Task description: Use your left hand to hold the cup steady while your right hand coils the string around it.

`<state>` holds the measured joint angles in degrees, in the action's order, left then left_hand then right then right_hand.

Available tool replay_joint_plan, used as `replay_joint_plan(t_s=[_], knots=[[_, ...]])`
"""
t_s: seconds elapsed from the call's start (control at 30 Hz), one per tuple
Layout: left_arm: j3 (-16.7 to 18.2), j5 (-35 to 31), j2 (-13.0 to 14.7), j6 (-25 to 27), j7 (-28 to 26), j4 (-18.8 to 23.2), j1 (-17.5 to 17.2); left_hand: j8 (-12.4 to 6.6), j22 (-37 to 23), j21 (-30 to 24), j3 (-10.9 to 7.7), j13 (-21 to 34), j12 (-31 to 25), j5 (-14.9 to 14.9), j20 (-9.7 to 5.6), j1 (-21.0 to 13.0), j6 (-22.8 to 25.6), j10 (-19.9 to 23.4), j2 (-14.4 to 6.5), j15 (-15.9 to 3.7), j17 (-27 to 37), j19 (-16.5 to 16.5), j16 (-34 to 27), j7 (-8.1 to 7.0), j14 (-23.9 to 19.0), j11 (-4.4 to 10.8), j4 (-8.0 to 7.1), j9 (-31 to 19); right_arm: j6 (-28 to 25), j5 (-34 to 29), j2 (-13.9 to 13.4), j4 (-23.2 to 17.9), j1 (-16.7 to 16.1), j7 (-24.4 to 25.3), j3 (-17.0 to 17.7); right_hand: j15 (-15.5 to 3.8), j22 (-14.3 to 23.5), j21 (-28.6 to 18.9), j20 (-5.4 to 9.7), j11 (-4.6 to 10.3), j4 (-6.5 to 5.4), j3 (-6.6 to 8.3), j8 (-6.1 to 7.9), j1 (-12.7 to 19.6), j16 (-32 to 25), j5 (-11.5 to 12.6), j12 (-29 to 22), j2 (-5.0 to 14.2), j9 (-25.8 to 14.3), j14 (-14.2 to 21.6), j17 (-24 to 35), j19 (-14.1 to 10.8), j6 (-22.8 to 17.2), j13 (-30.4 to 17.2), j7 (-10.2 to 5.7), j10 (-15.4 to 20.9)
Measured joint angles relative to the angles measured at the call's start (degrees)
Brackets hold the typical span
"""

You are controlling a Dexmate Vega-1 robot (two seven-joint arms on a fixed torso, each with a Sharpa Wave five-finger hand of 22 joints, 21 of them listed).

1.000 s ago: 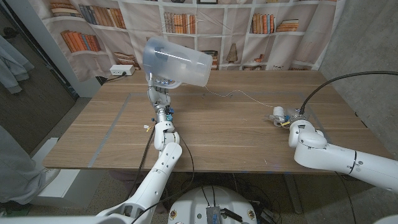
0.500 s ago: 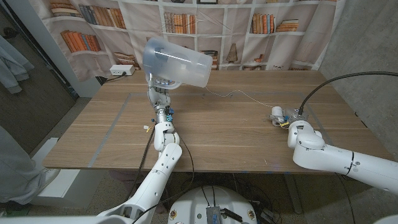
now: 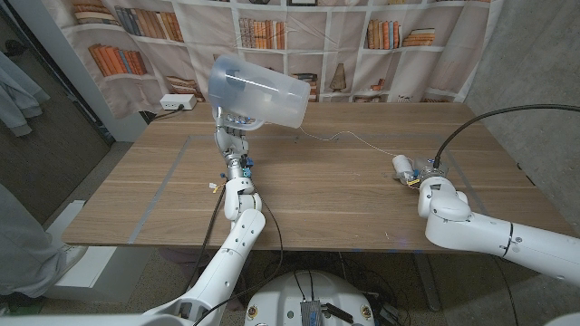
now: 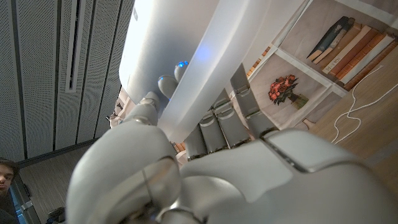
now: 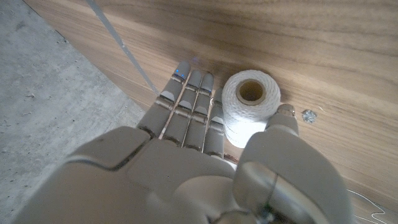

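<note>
My left hand grips a large translucent cup from below and holds it tilted above the far left of the table. In the left wrist view the fingers wrap the cup's handle. A thin white string runs from under the cup across the table to a white spool. My right hand is at the spool. The right wrist view shows the spool pinched between the fingers and thumb, standing on the wood.
A white power strip lies at the table's far left corner. Small wire connectors hang from my left forearm. A person in grey stands at the left edge. A bookshelf-print curtain hangs behind the table.
My right hand has slid the spool a little to the left, toward the table's middle. The cup and left hand have stayed still.
</note>
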<state>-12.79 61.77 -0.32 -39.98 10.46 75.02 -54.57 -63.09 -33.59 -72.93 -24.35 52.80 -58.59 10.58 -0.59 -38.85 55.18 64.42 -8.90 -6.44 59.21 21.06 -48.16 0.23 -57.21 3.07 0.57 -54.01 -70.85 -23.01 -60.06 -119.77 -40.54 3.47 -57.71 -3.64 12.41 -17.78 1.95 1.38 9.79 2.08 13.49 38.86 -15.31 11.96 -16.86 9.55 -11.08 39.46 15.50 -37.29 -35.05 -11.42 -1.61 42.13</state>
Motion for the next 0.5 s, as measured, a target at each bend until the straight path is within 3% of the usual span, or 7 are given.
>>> replay_joint_plan(t_s=[0.13,0.17,0.2,0.23,0.3,0.37,0.5], knots=[[-0.04,-0.02,0.06,-0.01,-0.07,0.13,-0.02,0.0,0.01,-0.03,-0.24,0.0,-0.01,0.0,0.0,0.07,0.0,-0.01,0.07,0.0,-0.19,0.0,0.0,0.0,0.0,0.0,0.24,0.02,0.04,-0.05,0.54,0.15,-1.26,1.03,1.29,-1.08,0.52,-2.56,1.78,0.22,-1.64,4.03,1.16,1.8,-2.59,-0.06,-2.04,0.02,0.0,6.67,1.43,-3.66,-1.55,0.14,1.51,4.29],[-0.07,-0.03,0.1,-0.01,-0.09,0.18,-0.03,0.0,0.01,-0.03,-0.08,0.0,-0.02,0.0,0.0,0.07,0.0,-0.01,0.07,0.0,-0.17,0.0,0.0,0.0,0.0,0.0,0.4,0.07,0.16,-0.04,0.72,0.16,-1.71,1.99,1.76,-1.66,0.76,-3.46,1.99,0.67,-1.48,4.95,1.37,2.41,-3.48,-0.22,-2.97,0.05,0.0,9.04,1.98,-4.94,-1.95,-0.1,1.92,6.43],[-0.09,-0.03,0.14,-0.01,-0.1,0.22,-0.03,0.0,0.01,-0.04,0.0,0.0,-0.02,0.0,0.0,0.07,0.0,-0.02,0.07,0.0,-0.17,0.0,0.0,0.0,0.0,0.01,0.49,0.12,0.33,-0.03,0.87,0.17,-2.09,2.89,2.16,-2.29,1.04,-4.48,2.38,2.68,-0.73,5.99,1.63,2.93,-4.27,-0.22,-4.1,-0.47,0.0,11.34,2.6,-5.87,-2.45,-1.07,2.41,10.06],[-0.1,-0.04,0.18,-0.01,-0.11,0.26,-0.04,0.0,0.01,-0.04,0.0,0.0,-0.03,0.0,-0.01,0.07,0.0,-0.02,0.07,0.01,-0.19,0.0,0.0,0.0,0.01,0.01,0.49,0.16,0.53,0.0,1.1,0.22,-2.72,3.71,2.8,-2.96,1.31,-5.46,2.57,3.08,-0.59,7.58,1.99,3.56,-5.09,-0.24,-4.41,-1.1,0.0,13.48,3.22,-6.73,-2.87,-1.29,2.83,11.49],[-0.1,-0.04,0.21,-0.01,-0.12,0.27,-0.04,0.0,0.01,-0.05,0.0,0.0,-0.19,0.0,-0.12,0.07,0.0,-0.1,0.07,0.01,-0.3,-0.12,0.0,0.0,0.01,-0.07,0.48,0.17,0.74,0.05,1.41,0.29,-3.48,4.66,3.53,-3.94,1.82,-7.03,2.88,3.03,0.82,8.99,2.08,4.6,-6.14,-0.38,-5.33,-2.14,0.0,16.38,4.23,-7.85,-4.5,-1.75,2.84,12.83],[-0.14,-0.05,0.25,0.01,-0.13,0.32,-0.04,0.0,0.02,-0.05,0.0,0.0,-0.24,0.0,-0.12,0.07,0.0,-0.11,0.07,0.01,-0.34,-0.12,0.0,0.0,0.01,-0.07,0.48,0.24,1.0,0.13,1.95,0.37,-4.75,6.03,4.66,-4.68,2.29,-8.31,3.2,3.57,1.59,9.76,2.23,5.33,-6.86,-0.45,-5.91,-2.87,-0.2,18.34,5.02,-8.58,-5.78,-2.04,2.58,14.02],[-0.16,-0.06,0.37,0.15,-0.16,0.41,-0.04,0.0,0.01,-0.09,0.01,0.0,-0.33,0.0,-0.12,0.07,0.0,-0.12,0.08,0.01,-0.26,-0.11,0.0,0.0,0.01,-0.07,0.48,0.0,1.53,0.15,2.71,0.42,-6.7,10.16,6.93,-5.4,2.98,-9.7,3.28,3.79,1.59,9.76,2.25,6.15,-7.44,-0.45,-6.68,-3.7,-0.34,20.26,6.06,-8.64,-7.05,-2.51,2.31,14.92]])
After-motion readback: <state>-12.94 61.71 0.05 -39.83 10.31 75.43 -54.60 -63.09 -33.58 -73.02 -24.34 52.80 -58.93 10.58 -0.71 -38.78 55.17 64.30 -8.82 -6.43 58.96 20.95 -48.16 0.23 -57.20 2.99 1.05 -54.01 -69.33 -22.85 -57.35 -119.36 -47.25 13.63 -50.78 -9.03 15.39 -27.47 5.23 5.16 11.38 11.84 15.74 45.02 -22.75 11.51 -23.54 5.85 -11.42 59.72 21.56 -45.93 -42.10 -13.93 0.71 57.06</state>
